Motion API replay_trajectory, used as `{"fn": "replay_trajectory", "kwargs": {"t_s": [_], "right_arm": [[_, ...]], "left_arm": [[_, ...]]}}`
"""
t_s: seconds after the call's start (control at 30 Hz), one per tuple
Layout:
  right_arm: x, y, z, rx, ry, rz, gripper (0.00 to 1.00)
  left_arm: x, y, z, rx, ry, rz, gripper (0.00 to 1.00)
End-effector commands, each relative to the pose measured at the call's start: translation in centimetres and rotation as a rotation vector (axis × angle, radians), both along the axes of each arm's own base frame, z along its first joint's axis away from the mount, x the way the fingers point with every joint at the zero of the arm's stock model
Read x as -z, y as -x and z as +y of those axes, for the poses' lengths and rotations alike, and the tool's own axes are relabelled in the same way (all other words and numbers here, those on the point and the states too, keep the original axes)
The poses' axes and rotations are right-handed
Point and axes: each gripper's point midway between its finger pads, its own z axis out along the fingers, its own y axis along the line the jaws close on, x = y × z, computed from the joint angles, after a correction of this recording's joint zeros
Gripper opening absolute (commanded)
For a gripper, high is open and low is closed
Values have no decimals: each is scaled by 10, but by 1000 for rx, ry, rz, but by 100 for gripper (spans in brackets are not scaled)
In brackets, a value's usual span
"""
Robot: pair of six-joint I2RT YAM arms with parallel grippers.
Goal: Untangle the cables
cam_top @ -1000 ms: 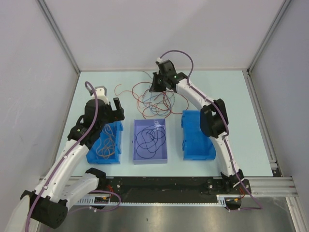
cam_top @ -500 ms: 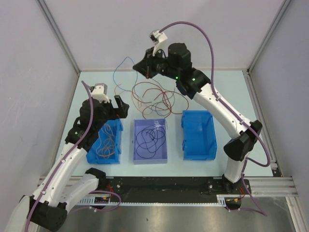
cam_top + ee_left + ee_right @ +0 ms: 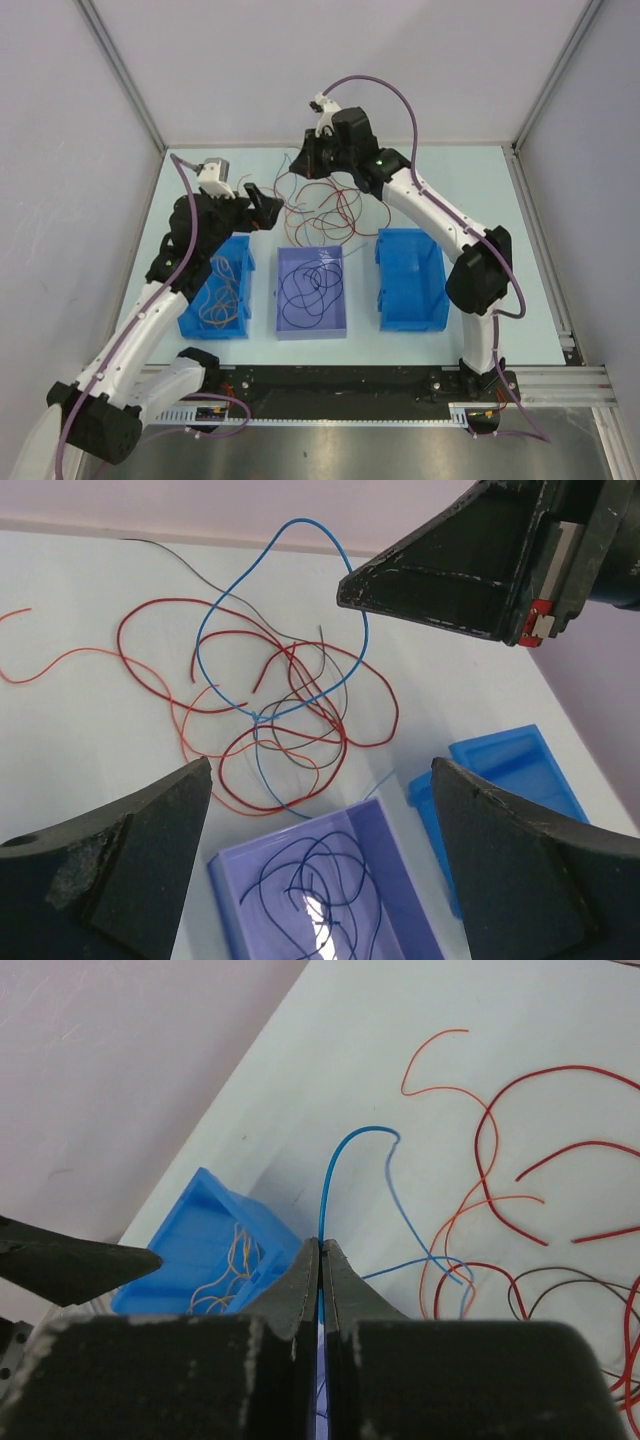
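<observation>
A tangle of red, orange and dark cables (image 3: 325,208) lies on the table behind the bins, also in the left wrist view (image 3: 285,715). My right gripper (image 3: 311,160) is shut on a thin blue cable (image 3: 321,1210) and holds it above the tangle's left side. The blue cable rises as a loop (image 3: 199,648) from the tangle toward the right gripper (image 3: 470,570). My left gripper (image 3: 262,205) is open and empty, left of the tangle and above the bins, its jaws wide apart (image 3: 320,770).
Three bins stand in a row near the arms. The left blue bin (image 3: 215,332) holds orange-tan wires. The middle purple bin (image 3: 311,333) holds dark navy wires (image 3: 320,880). The right blue bin (image 3: 410,290) shows nothing inside. Grey walls enclose the table.
My right gripper rose from the tangle with the blue cable, then came down a little. My left gripper moved up and right toward the tangle.
</observation>
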Motion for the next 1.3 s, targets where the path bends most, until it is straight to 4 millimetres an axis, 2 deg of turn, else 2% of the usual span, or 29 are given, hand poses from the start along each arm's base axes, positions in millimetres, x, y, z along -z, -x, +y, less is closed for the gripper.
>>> {"fn": "replay_trajectory", "kwargs": {"t_s": [0.0,0.07,0.13,0.27,0.33,0.53,0.77,0.87,0.9,1.0,1.03,1.1,1.13,1.27], "right_arm": [[-36,-11,-19,64,-82,-8,0],[-34,-13,-23,82,-84,23,0],[-33,-16,-30,98,-90,47,0],[-36,-18,-39,105,-100,63,0],[-38,-19,-45,112,-101,68,0],[-44,-19,-59,116,-118,81,0],[-53,-13,-66,109,-145,82,0],[-54,-11,-65,100,-168,94,0],[-54,-10,-64,89,-172,99,0],[-59,-9,-68,90,-182,100,0],[-60,-9,-69,92,-183,97,0],[-59,-10,-73,100,-186,96,0],[-62,-10,-75,102,-193,95,0],[-61,-13,-85,119,-199,99,0]], "left_arm": [[-33,-19,-22,40,113,-81,95],[-35,-25,-32,59,121,-91,94],[-27,-32,-43,73,108,-87,93],[-27,-39,-74,138,78,-147,93],[-16,-48,-82,142,64,-134,93],[-6,-66,-106,170,10,-144,94],[8,-86,-107,130,-86,-147,92],[13,-90,-116,166,-100,-149,87],[23,-94,-118,170,-108,-127,85],[34,-96,-122,180,-107,-105,80],[41,-92,-123,191,-100,-93,79],[43,-88,-125,196,-91,-102,77],[52,-83,-126,201,-95,-88,75],[63,-73,-128,202,-103,-69,66]]}}
